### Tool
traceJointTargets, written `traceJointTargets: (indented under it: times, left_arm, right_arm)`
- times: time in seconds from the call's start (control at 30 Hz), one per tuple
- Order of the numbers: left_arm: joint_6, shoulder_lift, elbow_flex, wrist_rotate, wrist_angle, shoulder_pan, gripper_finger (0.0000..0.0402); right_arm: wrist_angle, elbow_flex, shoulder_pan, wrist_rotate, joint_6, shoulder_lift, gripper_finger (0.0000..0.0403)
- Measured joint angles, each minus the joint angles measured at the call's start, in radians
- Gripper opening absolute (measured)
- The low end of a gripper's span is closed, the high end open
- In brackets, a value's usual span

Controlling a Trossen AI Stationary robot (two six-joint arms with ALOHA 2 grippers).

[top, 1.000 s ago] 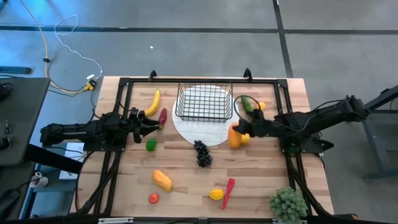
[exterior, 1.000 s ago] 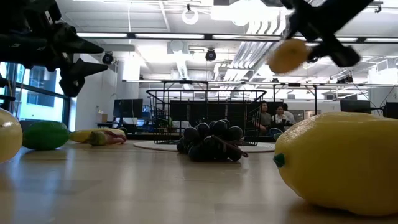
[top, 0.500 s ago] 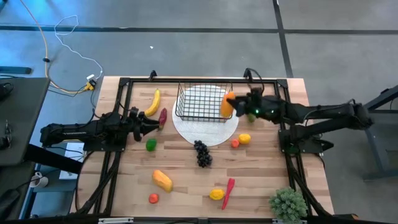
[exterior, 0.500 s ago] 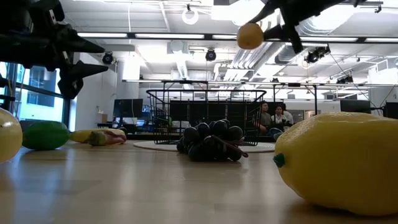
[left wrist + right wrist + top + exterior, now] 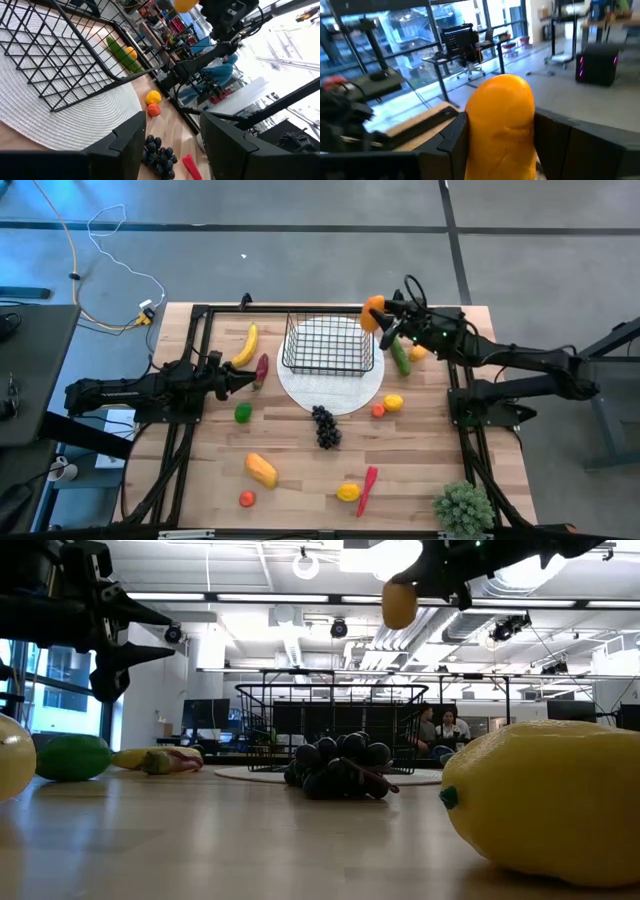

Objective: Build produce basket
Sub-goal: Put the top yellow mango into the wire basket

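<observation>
My right gripper (image 5: 380, 320) is shut on an orange-yellow toy fruit (image 5: 372, 312), high over the far right corner of the black wire basket (image 5: 328, 343). The basket stands on a round white plate (image 5: 330, 392). My left gripper (image 5: 243, 381) hovers open near the table's left side, beside a dark red fruit (image 5: 262, 367) and the banana (image 5: 245, 343). The purple grapes (image 5: 325, 426) lie just off the plate's near edge. The cucumber (image 5: 400, 356) lies to the right of the basket. My right gripper pinches the orange-yellow fruit's middle (image 5: 501, 120) between its two fingers (image 5: 454, 142), one on each side. The fingers come from the table's right. The fruit is lifted clear of everything, well above the basket's rim (image 5: 399, 602).
A green lime (image 5: 243, 413), an orange pepper (image 5: 261, 470), a tomato (image 5: 247, 499), a lemon (image 5: 347, 492) and a red chili (image 5: 367, 488) lie toward the near edge. Two small fruits (image 5: 388, 406) sit right of the plate. A bushy plant (image 5: 462, 507) stands at the near right corner.
My right gripper, shut on the orange-yellow fruit, has travelled from beside the plate's right edge toward the far edge, passing over the basket's right side, and has ended over the basket's far right corner. The fruit has stayed lifted throughout.
</observation>
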Motion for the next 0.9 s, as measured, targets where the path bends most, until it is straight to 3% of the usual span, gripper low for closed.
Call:
traceJointTargets:
  times: [0.17, 0.4, 0.7, 0.9]
  left_arm:
    - [-0.003, 0.000, 0.000, -0.009, 0.000, 0.000, 0.0174]
    - [-0.003, 0.000, 0.000, -0.013, 0.000, 0.000, 0.0174]
    - [-0.002, 0.000, 0.000, -0.026, 0.000, 0.000, 0.0174]
    - [0.001, 0.000, 0.000, -0.026, -0.001, 0.000, 0.0174]
  right_arm:
    - [0.049, 0.000, -0.036, -0.073, -0.120, 0.058, 0.0153]
    - [0.050, 0.018, -0.054, -0.122, -0.154, 0.141, 0.0153]
    - [-0.239, 0.239, -0.083, -0.126, -0.221, 0.297, 0.0157]
    - [-0.451, 0.394, -0.100, -0.207, -0.279, 0.446, 0.0151]
